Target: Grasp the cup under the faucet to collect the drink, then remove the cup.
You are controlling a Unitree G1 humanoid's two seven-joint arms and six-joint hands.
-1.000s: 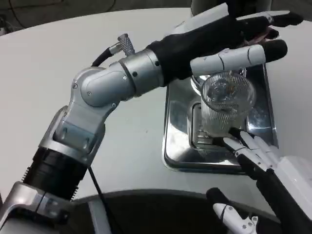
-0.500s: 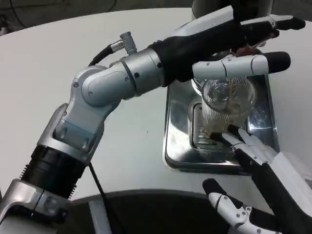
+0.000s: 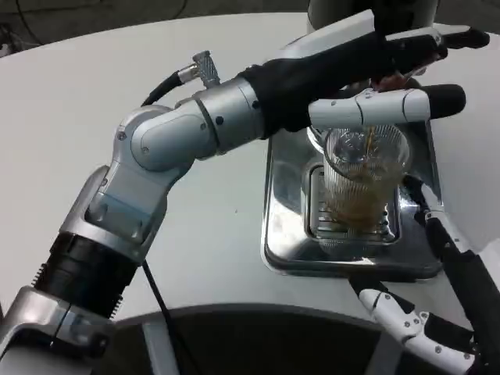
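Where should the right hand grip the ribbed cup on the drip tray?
Around the ribbed wall at mid-height, coming from the right. The cup stands upright with drink in it, the left hand covers the space above its rim, and the right hand is open beside it.

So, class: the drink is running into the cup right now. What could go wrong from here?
1. The left hand reaches over the dispenser while a brown stream falls into the ribbed clear cup; if it runs too long, the cup may overflow into the steel drip tray.
2. The right hand sits beside the cup; a loose grasp might tip it.
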